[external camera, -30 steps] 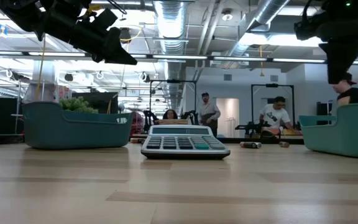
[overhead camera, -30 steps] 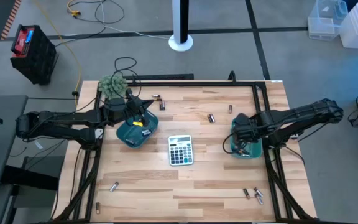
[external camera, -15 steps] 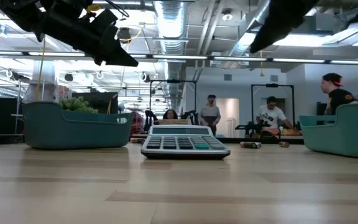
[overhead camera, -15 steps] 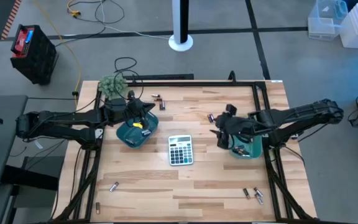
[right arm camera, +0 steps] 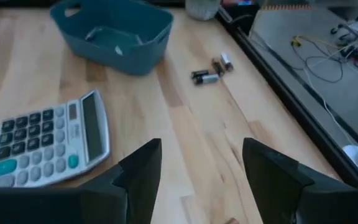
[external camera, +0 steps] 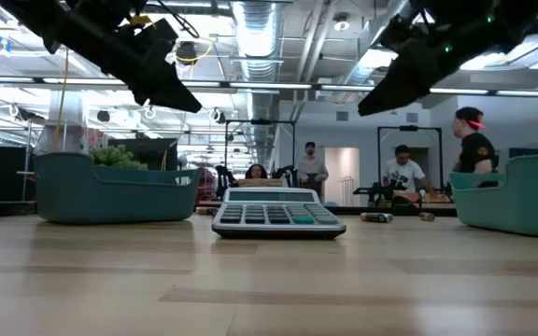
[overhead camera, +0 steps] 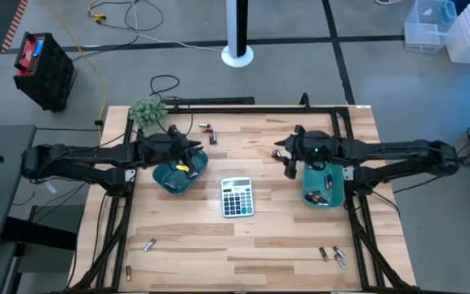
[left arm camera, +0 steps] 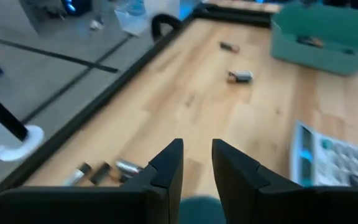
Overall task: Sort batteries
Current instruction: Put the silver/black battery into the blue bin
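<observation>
Batteries (overhead camera: 277,153) scattered: far-centre pair, far-left cluster (overhead camera: 209,132), near corners. Small rigid metal cylinders, light, smooth, likely to roll; pinch across mid-body. Left gripper (left arm camera: 196,163) over left tray (overhead camera: 178,175), narrow gap, empty. Right gripper (right arm camera: 201,168) wide, empty, near far-centre pair.

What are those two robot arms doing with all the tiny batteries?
They are sorting batteries into two teal trays. The left pincer hovers over the left tray, fingers slightly apart with nothing between them. The right pincer is open and empty, out over the wood beside the right tray, near a loose battery. More batteries lie scattered around, some near the front edge. A calculator sits in the middle.
</observation>
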